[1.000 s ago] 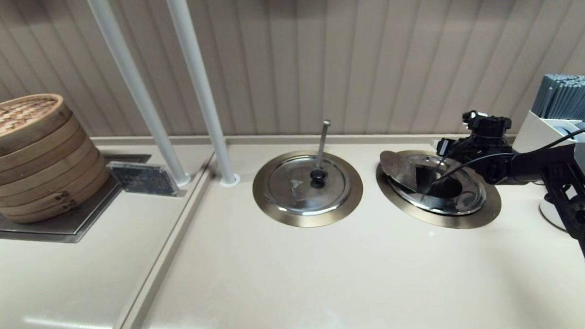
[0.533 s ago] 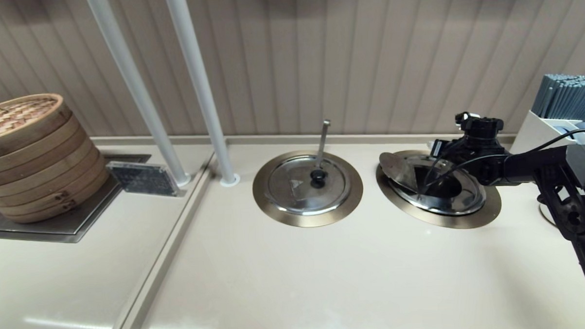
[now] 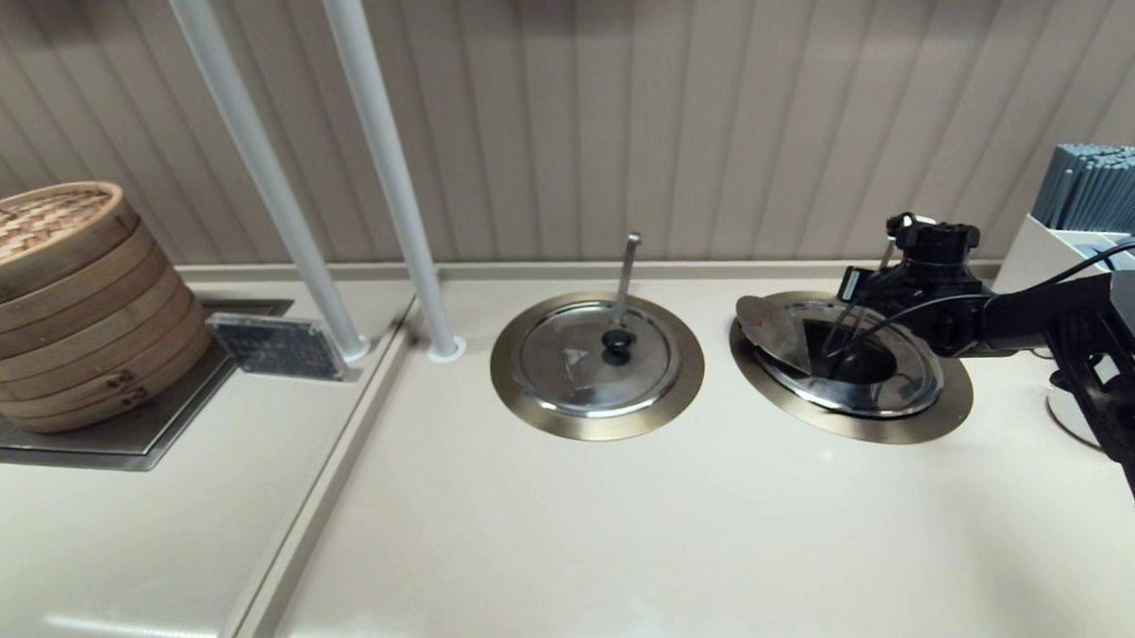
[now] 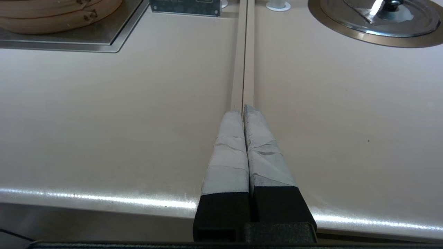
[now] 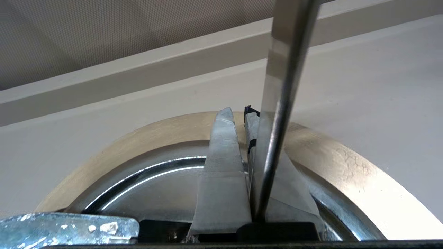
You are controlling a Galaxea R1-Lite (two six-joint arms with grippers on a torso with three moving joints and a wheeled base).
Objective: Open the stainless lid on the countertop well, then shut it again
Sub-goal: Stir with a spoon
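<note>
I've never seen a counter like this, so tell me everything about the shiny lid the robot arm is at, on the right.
The stainless lid is a round disc of shiny, mirror-like steel. It is lifted and tilted over the left side of the countertop well, leaving the dark inside open. The right gripper is shut. A steel ladle handle slants up beside it.

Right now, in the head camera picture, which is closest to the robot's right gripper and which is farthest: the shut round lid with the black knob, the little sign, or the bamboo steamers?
From the right gripper, over the right-hand well:
1. The shut lid, just to its left, in the middle.
2. The little sign, further left, past the white poles.
3. The bamboo steamers, at the far left.
</note>
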